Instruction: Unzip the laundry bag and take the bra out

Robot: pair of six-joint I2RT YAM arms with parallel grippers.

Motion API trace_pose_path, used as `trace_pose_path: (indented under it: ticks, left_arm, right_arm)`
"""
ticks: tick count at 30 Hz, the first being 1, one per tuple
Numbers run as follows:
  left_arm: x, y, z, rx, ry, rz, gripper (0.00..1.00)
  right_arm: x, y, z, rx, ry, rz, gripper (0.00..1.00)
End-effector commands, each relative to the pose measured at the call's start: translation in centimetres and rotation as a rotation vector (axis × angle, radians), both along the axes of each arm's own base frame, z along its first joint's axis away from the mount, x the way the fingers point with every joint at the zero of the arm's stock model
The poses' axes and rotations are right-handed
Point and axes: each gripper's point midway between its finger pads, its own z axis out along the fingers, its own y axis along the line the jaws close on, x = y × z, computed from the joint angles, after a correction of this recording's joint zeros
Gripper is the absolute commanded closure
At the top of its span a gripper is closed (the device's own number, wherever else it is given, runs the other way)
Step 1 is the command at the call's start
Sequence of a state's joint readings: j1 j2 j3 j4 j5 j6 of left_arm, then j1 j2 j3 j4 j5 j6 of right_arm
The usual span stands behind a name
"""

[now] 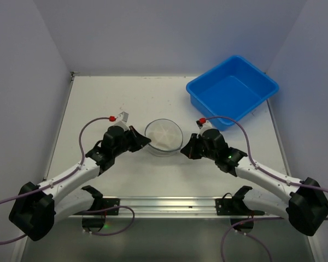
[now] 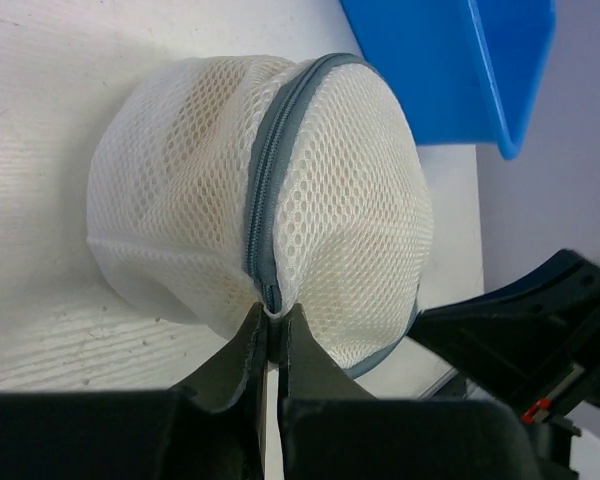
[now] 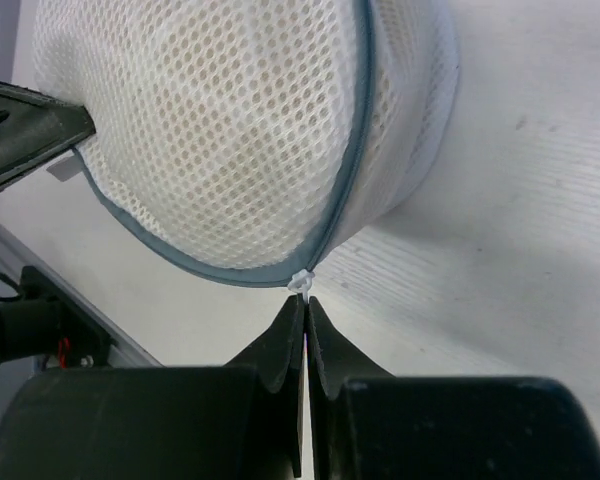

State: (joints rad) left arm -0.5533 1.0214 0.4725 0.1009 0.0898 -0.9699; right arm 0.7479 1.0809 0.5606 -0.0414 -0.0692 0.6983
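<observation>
Puffed up, face up: laundry bag [image 1: 163, 137].

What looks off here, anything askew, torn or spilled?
Nothing stands out. The bag sits domed and zipped between the arms, its mesh intact. The left gripper is shut on its rim by the zipper, and the right gripper on the white pull. The tub stands upright at the far right.

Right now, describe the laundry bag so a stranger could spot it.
On the white table, skip the blue plastic tub at the far right corner. Mid-table, between the left end effector and right end effector, sits the laundry bag: round, white see-through mesh, grey-blue zipper rim.
</observation>
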Motion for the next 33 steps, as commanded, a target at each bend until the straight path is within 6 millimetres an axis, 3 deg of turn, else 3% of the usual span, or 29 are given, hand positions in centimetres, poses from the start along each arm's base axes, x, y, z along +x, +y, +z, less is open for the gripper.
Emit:
trace_pose_path:
  ticks: [1,2,4,5,6,7,8,9,12,13,14,16,17,21,22,24,25,28,33]
  left_arm:
    - [1.5,1.0,0.2,0.137,-0.074,-0.048,1.00]
    - [1.9,0.5,1.1,0.138,-0.094,-0.076,1.00]
    - [2.6,0.1,0.7,0.196,-0.112,-0.136,1.00]
    - [3.4,-0.4,2.1,0.197,-0.146,-0.158,1.00]
    - [4.0,-0.5,1.1,0.245,-0.134,-0.186,1.00]
    - [4.6,-0.7,1.4,0.256,-0.139,-0.195,0.99]
    - [5.6,-0.8,2.5,0.267,-0.140,-0.191,0.91]
    - [6.4,-0.9,1.6,0.285,-0.107,-0.185,0.84]
    - [8.4,-1.5,3.7,0.211,-0.102,-0.135,0.48]
    - [8.7,-1.7,4.2,0.187,-0.106,-0.126,0.20]
    - [8.9,-1.7,4.8,0.169,-0.104,-0.112,0.11]
    - [8.4,-1.3,5.1,0.158,-0.066,-0.079,0.01]
    - [8.3,-0.7,4.9,0.173,-0.049,-0.045,0.00]
    - [5.9,1.4,3.9,0.174,0.025,0.031,0.00]
    - [5.0,1.7,2.5,0.174,0.059,0.033,0.00]
    - [4.1,0.9,3.1,0.088,0.050,0.011,0.04]
    - [3.1,0.8,1.8,0.069,0.081,-0.002,0.06]
    - [2.2,-1.2,2.5,-0.063,0.070,-0.067,0.13]
    - [1.6,-3.0,1.7,-0.051,0.080,-0.095,0.26]
  right_arm:
    - [0.0,-3.2,-1.4,-0.132,-0.018,0.001,1.00]
    - [0.2,-2.9,-1.0,-0.134,-0.036,0.018,1.00]
    - [-0.1,-1.8,-1.2,-0.129,-0.023,0.097,1.00]
    - [-0.1,-0.9,-0.5,-0.108,-0.026,0.128,1.00]
    - [-0.6,0.2,-0.3,-0.094,-0.026,0.170,1.00]
    - [-0.8,1.5,0.4,-0.058,-0.030,0.201,1.00]
    - [-0.7,2.7,0.7,-0.041,-0.020,0.220,1.00]
    - [-0.9,3.8,1.2,-0.017,-0.020,0.243,1.00]
    - [-1.2,8.0,3.1,0.087,-0.011,0.303,1.00]
    - [-0.9,8.9,3.8,0.121,-0.014,0.298,1.00]
    - [-0.2,9.7,4.8,0.144,-0.029,0.290,1.00]
    - [0.7,10.6,4.9,0.159,-0.028,0.277,1.00]
    - [1.3,11.1,5.7,0.170,-0.045,0.269,1.00]
    - [2.3,12.0,5.8,0.165,-0.050,0.260,1.00]
    - [2.5,12.2,6.1,0.179,-0.056,0.257,1.00]
    - [2.4,12.5,6.1,0.191,-0.051,0.264,1.00]
    - [2.4,12.6,6.2,0.198,-0.052,0.265,1.00]
    - [2.2,12.7,5.7,0.201,-0.040,0.270,1.00]
    - [1.6,12.6,5.1,0.210,-0.026,0.269,1.00]
